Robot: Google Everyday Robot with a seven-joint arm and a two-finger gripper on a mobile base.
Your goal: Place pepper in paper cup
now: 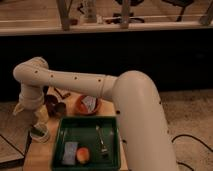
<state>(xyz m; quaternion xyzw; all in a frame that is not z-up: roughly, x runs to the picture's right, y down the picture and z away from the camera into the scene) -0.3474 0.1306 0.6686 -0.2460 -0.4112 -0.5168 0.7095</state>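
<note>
The paper cup (42, 137) stands on the wooden table (39, 156), left of the green tray (87, 119) and just off its far left corner. A small dark green shape lies inside the cup and reaches its rim. It looks like the pepper (36, 131), though its outline is hard to make out. The gripper (34, 119) hangs directly over the cup, further left than the tray's left edge. It sits at the end of the downward-bent wrist of the white arm (75, 80). Its jaws are spread and released, with nothing between them.

Beyond the tray's far left corner, a small dark cup (50, 101) stands close beside a second dark cup (60, 108); whether they touch I cannot tell. Further right, just beyond the middle of the tray's far rim, sits an orange bowl (80, 109). It holds a pale grey item (89, 102) that I cannot identify.

A pale blue block (70, 152) lies in the tray's near left corner. A round orange fruit (83, 155) sits just beside it on the right. Right of the tray's middle, a slim metal utensil (101, 141) lies lengthwise on the floor of the tray. The thick section of the arm rises along the tray's right side and hides the table there.
</note>
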